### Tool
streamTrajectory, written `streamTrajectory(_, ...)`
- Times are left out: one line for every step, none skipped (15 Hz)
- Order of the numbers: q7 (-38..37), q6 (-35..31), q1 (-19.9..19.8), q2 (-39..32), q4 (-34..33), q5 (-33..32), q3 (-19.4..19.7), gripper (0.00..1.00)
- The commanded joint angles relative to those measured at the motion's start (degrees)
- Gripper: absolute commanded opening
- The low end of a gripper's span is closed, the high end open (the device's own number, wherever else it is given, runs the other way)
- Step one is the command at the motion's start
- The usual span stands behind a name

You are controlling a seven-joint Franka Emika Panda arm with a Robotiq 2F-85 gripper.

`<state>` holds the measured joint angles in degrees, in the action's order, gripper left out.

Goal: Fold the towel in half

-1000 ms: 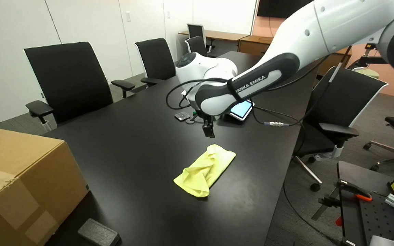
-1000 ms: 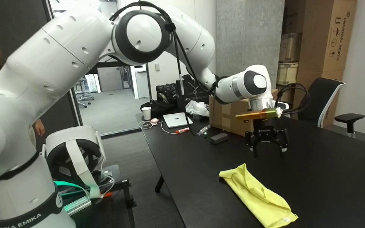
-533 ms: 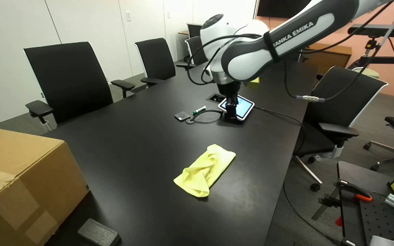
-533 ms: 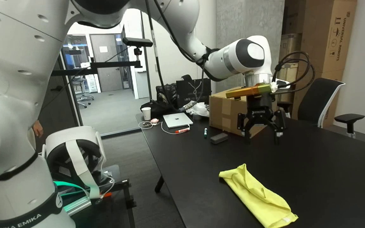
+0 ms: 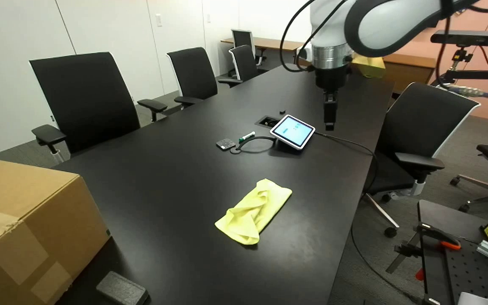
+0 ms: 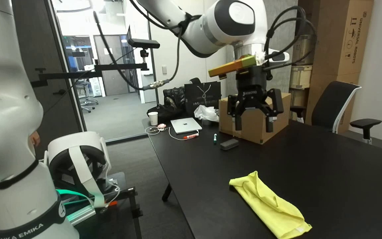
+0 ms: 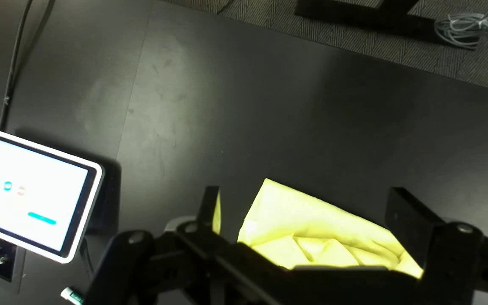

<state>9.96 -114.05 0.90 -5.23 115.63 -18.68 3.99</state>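
There are one towel [image 5: 256,213], one tablet [image 5: 293,132], one laptop [image 6: 186,125], one cup [image 6: 153,118] and one claw [image 6: 254,127].

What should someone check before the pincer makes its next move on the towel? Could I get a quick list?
Pincer open: ok, spread wide in an exterior view.
Pincer empty: ok, it holds nothing.
Towel fully on the table: ok, as an exterior view shows.
Towel smooth: not ok, wrinkled on top.
Towel folded exactly in half: cannot tell, wrinkles hide how the edges meet.
People well clear: cannot tell, part of a hand shows, but how near is unclear.
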Motion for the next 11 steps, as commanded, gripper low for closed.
streamTrajectory(0.18, -5.35, -1.64, 14.49, 12.35, 1.87, -0.48, 1.0)
streamTrajectory(0.45, -5.92, -1.79, 17.72, 14.5, 2.14, -0.33, 1.0)
streamTrajectory(0.71, -6.32, -1.95, 20.99, 16.53, 2.65, -0.12, 1.0)
streamTrajectory(1.05, -6.87, -2.11, 24.23, 18.52, 3.2, 0.16, 1.0)
streamTrajectory(1.39, -7.11, -2.23, 27.45, 20.33, 3.8, 0.5, 1.0)
streamTrajectory(1.97, -7.07, -2.36, 30.71, 21.91, 4.26, 0.91, 1.0)
streamTrajectory(0.41, -4.57, -2.27, 22.52, 16.07, 2.74, -0.1, 1.0)
streamTrajectory(0.56, -4.6, -2.36, 25.45, 17.73, 2.96, 0.13, 1.0)
streamTrajectory(0.67, -4.6, -2.38, 27.73, 19.07, 3.09, 0.29, 1.0)
streamTrajectory(0.74, -4.62, -2.38, 29.34, 20.09, 3.16, 0.38, 1.0)
streamTrajectory(0.76, -4.74, -2.37, 30.14, 20.75, 3.21, 0.39, 1.0)
